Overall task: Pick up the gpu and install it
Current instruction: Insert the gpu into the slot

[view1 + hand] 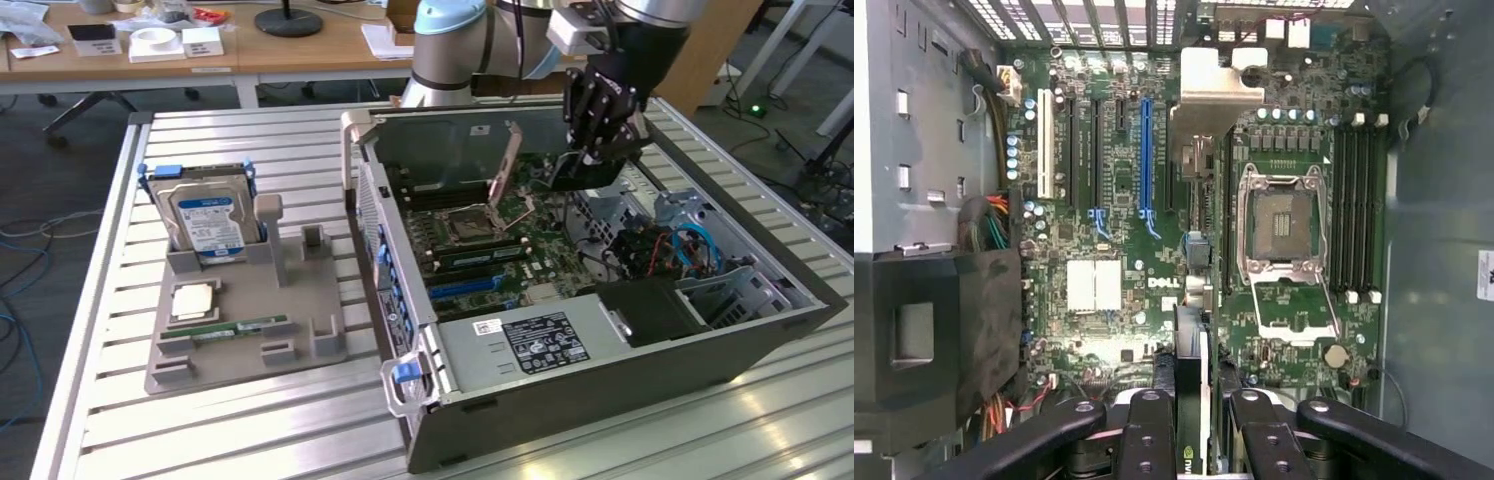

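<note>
Nearest you in the exterior view is the open computer case point(601, 350), lying on its side on the slatted table point(240, 440), with a blue latch point(404, 372) at its near corner and the motherboard point(494, 250) exposed inside. To the exterior view's left of the case you have a grey parts holder point(247, 350). A hard drive point(207, 220) with a blue label stands upright at the holder's far end, and a RAM stick point(247, 326) lies flat nearer you. Over the far right part of the case the gripper point(597, 150) hangs from the arm point(454, 40), its jaws closed on the gpu point(587, 175), which is held edge-down above the board. In the wrist view the finger links point(1144, 440) are closest to you, and the gpu point(1191, 350) sits edge-on, pinched between them in the gripper point(1199, 435). Beyond it you look straight onto the motherboard point(1114, 290), with a blue expansion slot point(1146, 150), the open CPU socket point(1282, 225) and the memory slots point(1352, 210) beside that socket. The card's lower edge hangs clear of the board, as you can tell from the exterior view.
</note>
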`<state>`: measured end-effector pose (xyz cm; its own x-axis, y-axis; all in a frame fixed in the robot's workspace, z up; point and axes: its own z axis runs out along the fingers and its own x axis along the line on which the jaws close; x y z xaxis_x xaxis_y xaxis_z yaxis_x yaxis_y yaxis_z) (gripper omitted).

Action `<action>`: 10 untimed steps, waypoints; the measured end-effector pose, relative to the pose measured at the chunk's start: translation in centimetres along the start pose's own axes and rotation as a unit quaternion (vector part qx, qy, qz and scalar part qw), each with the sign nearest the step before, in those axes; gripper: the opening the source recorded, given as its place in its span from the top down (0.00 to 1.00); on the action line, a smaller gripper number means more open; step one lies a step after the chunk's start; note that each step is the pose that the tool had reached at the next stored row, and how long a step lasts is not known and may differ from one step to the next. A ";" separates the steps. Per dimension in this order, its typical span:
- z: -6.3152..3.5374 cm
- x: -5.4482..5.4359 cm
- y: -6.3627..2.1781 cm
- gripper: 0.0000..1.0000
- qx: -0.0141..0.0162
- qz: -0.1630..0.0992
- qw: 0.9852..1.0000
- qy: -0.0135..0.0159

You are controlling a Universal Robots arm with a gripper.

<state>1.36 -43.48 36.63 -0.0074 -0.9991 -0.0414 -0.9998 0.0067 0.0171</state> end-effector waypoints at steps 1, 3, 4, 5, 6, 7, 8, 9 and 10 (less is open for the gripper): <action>0.20 0.0 0.06 0.74 0.000 -0.001 1.000 0.000; 0.55 0.0 0.14 0.74 0.000 -0.005 1.000 0.000; 0.72 0.0 0.19 0.74 0.000 -0.006 1.000 0.000; 0.88 0.0 0.23 0.74 0.000 -0.008 1.000 0.000; 1.05 0.0 0.28 0.74 0.000 -0.009 1.000 0.000; 1.22 0.1 0.32 0.74 0.000 -0.011 1.000 0.000; 1.38 0.1 0.35 0.74 0.000 -0.012 1.000 0.000; 1.50 0.1 0.38 0.74 -0.001 -0.013 1.000 0.000; 1.59 0.1 0.40 0.74 -0.001 -0.015 1.000 0.000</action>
<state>0.92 -43.48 35.04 0.0217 -0.9989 -0.0413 -0.9996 -0.0224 0.0171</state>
